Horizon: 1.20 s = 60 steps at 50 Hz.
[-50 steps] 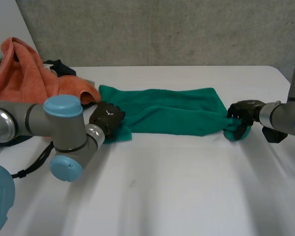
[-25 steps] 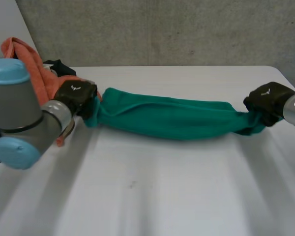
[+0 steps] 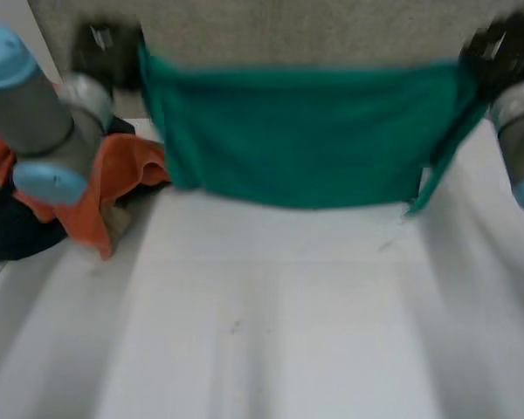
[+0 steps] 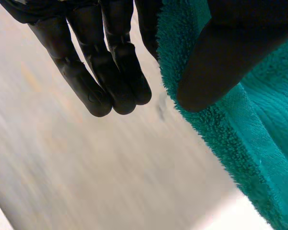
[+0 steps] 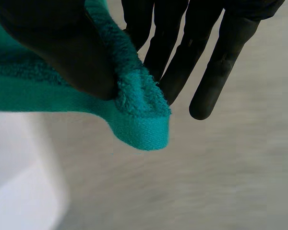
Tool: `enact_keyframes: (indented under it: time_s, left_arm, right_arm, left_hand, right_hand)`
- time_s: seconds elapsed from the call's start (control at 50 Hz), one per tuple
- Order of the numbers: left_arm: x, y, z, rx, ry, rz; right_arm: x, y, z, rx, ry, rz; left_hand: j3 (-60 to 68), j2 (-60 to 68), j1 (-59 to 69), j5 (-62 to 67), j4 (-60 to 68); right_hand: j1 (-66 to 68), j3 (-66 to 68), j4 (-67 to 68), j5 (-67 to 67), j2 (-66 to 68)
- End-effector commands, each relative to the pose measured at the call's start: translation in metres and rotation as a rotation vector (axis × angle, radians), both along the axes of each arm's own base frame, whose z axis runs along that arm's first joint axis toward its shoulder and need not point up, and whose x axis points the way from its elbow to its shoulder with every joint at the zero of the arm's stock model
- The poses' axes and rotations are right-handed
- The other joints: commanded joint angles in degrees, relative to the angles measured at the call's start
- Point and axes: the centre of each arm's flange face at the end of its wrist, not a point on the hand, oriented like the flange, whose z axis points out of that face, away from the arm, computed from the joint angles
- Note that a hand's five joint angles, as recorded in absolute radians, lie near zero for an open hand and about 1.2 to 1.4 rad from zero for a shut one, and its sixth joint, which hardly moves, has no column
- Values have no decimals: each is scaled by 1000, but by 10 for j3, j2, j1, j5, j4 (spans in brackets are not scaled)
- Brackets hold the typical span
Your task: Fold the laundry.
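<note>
Bare concrete wall [image 3: 314,30] and white table [image 3: 288,332] suggest a lab.

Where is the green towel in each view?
Head: towel hangs spread between left hand and right hand, above the table.
Left wrist: towel edge pinched in the left hand.
Right wrist: towel corner pinched in the right hand.
Landmark: each hand marks one top corner.

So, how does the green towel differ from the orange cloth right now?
The green towel hangs spread flat, pinched at its upper corners by the left hand and the right hand; the orange cloth lies crumpled on the table, touched by neither hand. Both are laundry not yet folded.
</note>
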Motion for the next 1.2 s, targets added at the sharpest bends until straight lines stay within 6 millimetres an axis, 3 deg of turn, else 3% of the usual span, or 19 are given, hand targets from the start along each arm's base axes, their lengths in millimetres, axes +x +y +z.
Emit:
enact_keyframes:
  time_s: [0.02, 0.08, 0.16, 0.18, 0.24, 0.26, 0.32, 0.34, 0.42, 0.5, 0.56, 0.62, 0.64, 0.7, 0.78, 0.92, 0.98, 1.08, 1.2]
  left_arm:
    - [3, 3, 97, -418, 215, -75]
    - [2, 3, 82, -327, 209, -87]
    - [7, 1, 43, -167, 165, -66]
    - [11, 1, 23, -105, 145, -55]
    - [13, 6, -11, -8, 113, -56]
    - [14, 12, -37, 64, 88, -62]
    - [14, 25, -79, 174, 47, -89]
    - [13, 34, -104, 230, 19, -115]
    - [19, 54, -162, 347, -57, -154]
    - [26, 69, -190, 387, -122, -174]
    - [32, 73, -190, 386, -159, -185]
    - [35, 77, -183, 376, -183, -199]
    - [38, 79, -179, 378, -195, -208]
    - [42, 86, -168, 379, -221, -218]
    - [46, 94, -149, 371, -252, -210]
    - [43, 117, -116, 414, -263, -197]
    - [37, 126, -109, 447, -259, -194]
    - [22, 133, -119, 505, -283, -154]
    - [20, 111, -134, 521, -299, -48]
  right_arm:
    - [-1, 0, 80, -466, -304, 141]
    - [1, 3, 68, -428, -293, 171]
    - [5, 5, 42, -327, -258, 201]
    - [7, 6, 26, -268, -246, 209]
    - [6, 9, -1, -173, -227, 215]
    - [5, 11, -24, -99, -212, 216]
    - [4, 18, -61, 24, -184, 213]
    - [2, 24, -86, 102, -162, 208]
    - [-3, 42, -139, 262, -90, 193]
    - [-11, 56, -167, 353, -14, 165]
    - [-14, 62, -174, 394, 14, 158]
    - [-16, 70, -175, 448, 15, 154]
    - [-19, 73, -168, 465, 2, 149]
    - [-20, 82, -150, 501, -40, 154]
    - [-22, 91, -124, 534, -122, 155]
    - [-28, 99, -68, 579, -268, 136]
    - [-41, 97, -49, 635, -343, 82]
    - [-53, 85, -51, 809, -436, 1]
    - [-58, 56, -61, 885, -489, -32]
  left_hand:
    - [119, 114, 145, 138, 113]
    - [119, 114, 145, 138, 113]
    - [119, 114, 145, 138, 113]
    - [119, 114, 145, 138, 113]
    - [119, 114, 145, 138, 113]
    - [119, 114, 145, 138, 113]
    - [119, 114, 145, 138, 113]
    - [119, 114, 145, 138, 113]
    - [119, 114, 145, 138, 113]
    - [119, 114, 145, 138, 113]
    - [82, 78, 108, 101, 77]
    - [-24, -28, 2, -4, -29]
    - [-117, -122, -91, -98, -123]
    - [-314, -319, -288, -295, -320]
    - [-395, -400, -369, -376, -401]
    - [-429, -434, -403, -410, -435]
    - [-433, -437, -407, -414, -438]
    - [-444, -449, -418, -425, -450]
    - [-431, -435, -405, -412, -437]
  right_hand:
    - [162, 121, 115, 119, 127]
    - [162, 121, 115, 119, 127]
    - [162, 121, 115, 119, 127]
    - [162, 121, 115, 119, 127]
    - [162, 121, 115, 119, 127]
    - [162, 121, 115, 119, 127]
    - [162, 121, 115, 119, 127]
    - [162, 121, 115, 119, 127]
    - [162, 121, 115, 119, 127]
    - [162, 121, 115, 119, 127]
    - [162, 121, 115, 119, 127]
    - [-56, -97, -103, -99, -91]
    - [-157, -198, -203, -200, -192]
    - [-280, -321, -327, -323, -315]
    - [-355, -396, -401, -397, -389]
    - [-429, -470, -475, -472, -463]
    - [-454, -495, -500, -497, -489]
    - [-462, -504, -509, -505, -497]
    - [-456, -497, -502, -499, -490]
